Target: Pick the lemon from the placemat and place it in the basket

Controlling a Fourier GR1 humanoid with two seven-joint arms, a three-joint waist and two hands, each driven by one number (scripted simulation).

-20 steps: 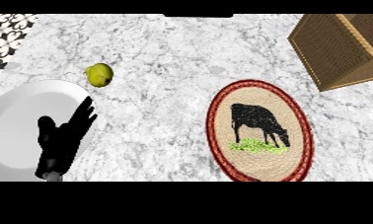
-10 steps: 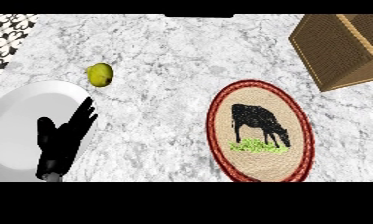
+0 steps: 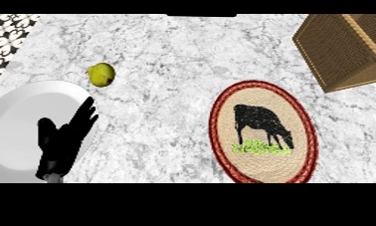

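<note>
A yellow-green lemon (image 3: 101, 74) lies on the bare marble counter at the left, not on the placemat. The oval placemat (image 3: 264, 132), red-rimmed with a black cow on it, lies at the lower right with nothing on it. The wicker basket (image 3: 343, 50) stands at the upper right, partly cut off by the view's edge. My left hand (image 3: 63, 143) rests open at the lower left, fingers up, over the white plate and below the lemon. My right hand does not show.
A white plate (image 3: 29, 120) lies at the left edge under my left hand. A patterned black-and-white patch (image 3: 15, 31) shows at the upper left corner. The marble counter (image 3: 176, 70) spreads between lemon, placemat and basket.
</note>
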